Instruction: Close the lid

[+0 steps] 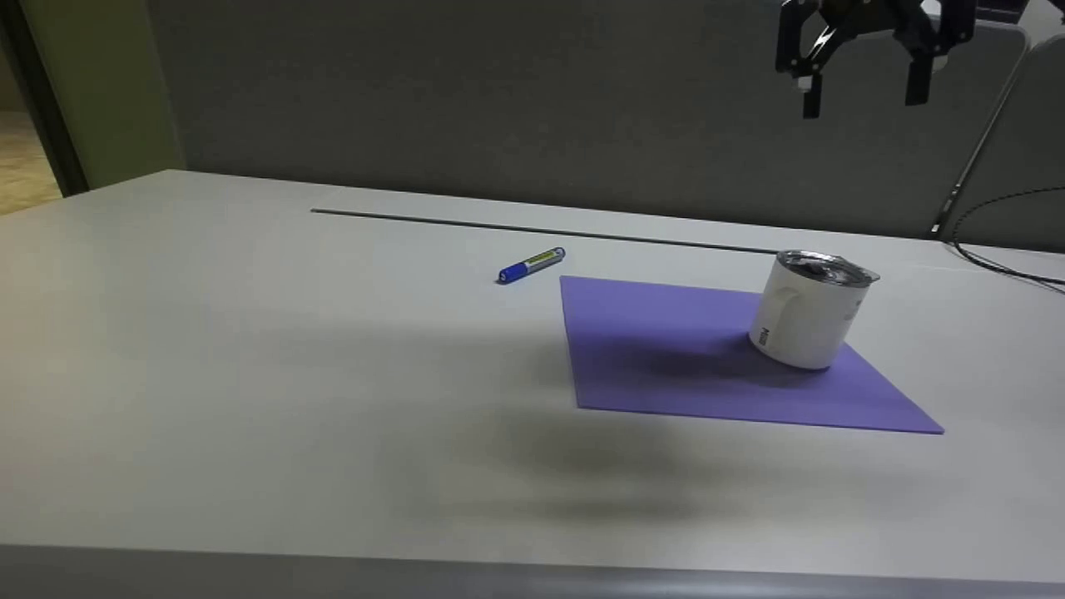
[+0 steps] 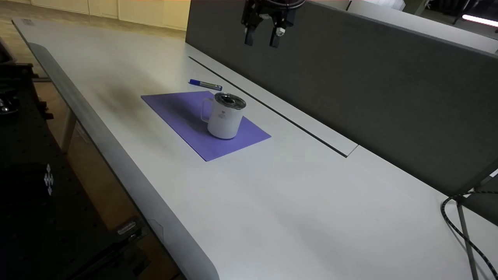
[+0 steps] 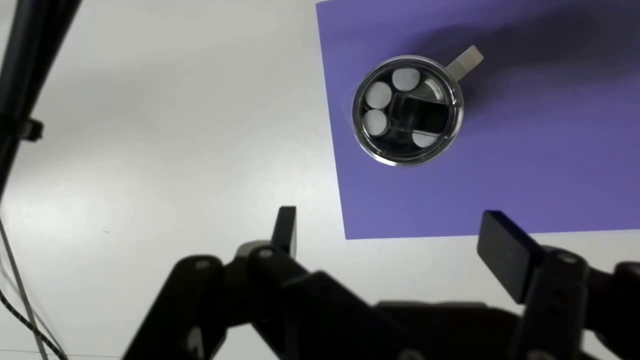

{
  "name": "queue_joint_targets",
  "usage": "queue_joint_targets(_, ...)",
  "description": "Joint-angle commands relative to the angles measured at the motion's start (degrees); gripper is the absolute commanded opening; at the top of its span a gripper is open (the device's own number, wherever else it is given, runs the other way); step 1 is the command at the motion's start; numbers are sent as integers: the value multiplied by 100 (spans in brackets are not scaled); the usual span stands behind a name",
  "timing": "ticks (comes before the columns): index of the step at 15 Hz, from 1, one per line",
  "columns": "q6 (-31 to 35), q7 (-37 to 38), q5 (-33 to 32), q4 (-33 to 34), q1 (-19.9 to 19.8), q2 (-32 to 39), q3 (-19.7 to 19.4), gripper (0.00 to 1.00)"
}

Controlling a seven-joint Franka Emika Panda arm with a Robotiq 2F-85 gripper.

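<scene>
In an exterior view: your gripper (image 1: 864,104), spread wide, above the table (image 1: 291,399); lid (image 1: 824,268) atop the mug (image 1: 803,324), white, standing on the mat (image 1: 657,308), purple; pen (image 1: 532,264), blue, near the mat. In an exterior view: your gripper before the partition (image 2: 369,85); lid atop the mug. In the wrist view: lid, dark-centred, on the mug; your gripper, spread wide, well apart from it.

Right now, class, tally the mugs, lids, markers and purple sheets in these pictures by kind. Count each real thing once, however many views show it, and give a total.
White mug: 1
Round lid, on the mug: 1
Blue-capped marker: 1
Purple sheet: 1
Total: 4
</scene>
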Motion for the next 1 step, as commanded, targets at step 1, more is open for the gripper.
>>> queue_joint_targets(1, -18, 0, -14, 11, -67, -1, 69, 93)
